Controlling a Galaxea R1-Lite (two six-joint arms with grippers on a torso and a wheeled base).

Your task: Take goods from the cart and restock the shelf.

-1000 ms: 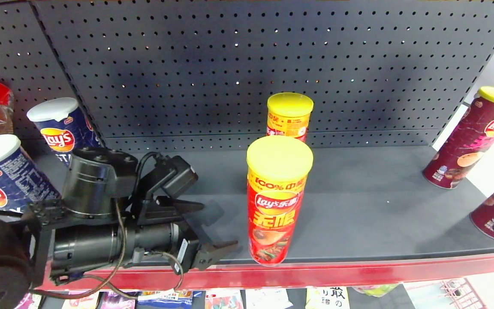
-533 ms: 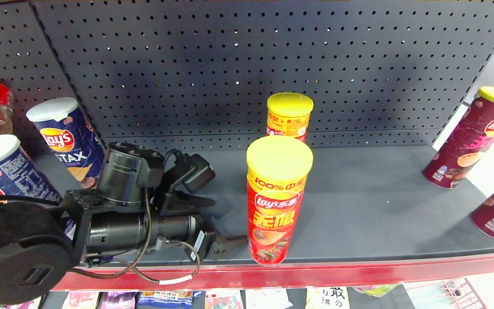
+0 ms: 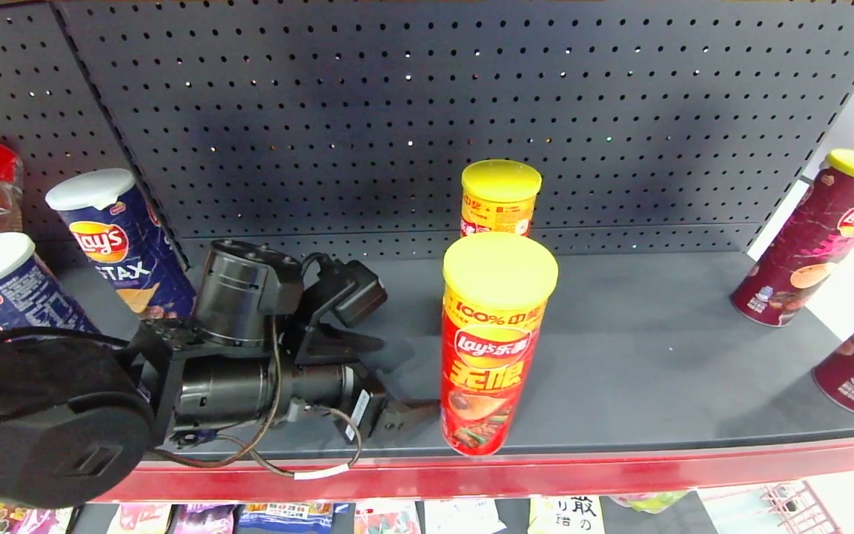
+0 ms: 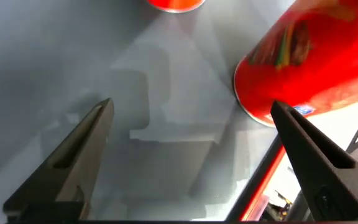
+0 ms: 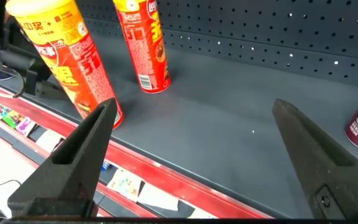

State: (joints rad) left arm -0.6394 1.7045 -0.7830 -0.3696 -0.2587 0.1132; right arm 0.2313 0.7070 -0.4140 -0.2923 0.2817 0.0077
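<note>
a red can (image 3: pixel 497 348) with a yellow lid stands upright near the shelf (image 3: pixel 642 356) front edge. a second can (image 3: pixel 500 199) stands behind it.

Two blue canisters (image 3: pixel 121 241) with white lids stand at the left, two dark red canisters (image 3: pixel 812 245) at the right. A perforated dark panel (image 3: pixel 397 111) stands behind. Colourful packets (image 3: pixel 390 517) lie on the level below.

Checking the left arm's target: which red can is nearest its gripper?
The front red can, right beside the left gripper; the rear can stands behind it.
</note>
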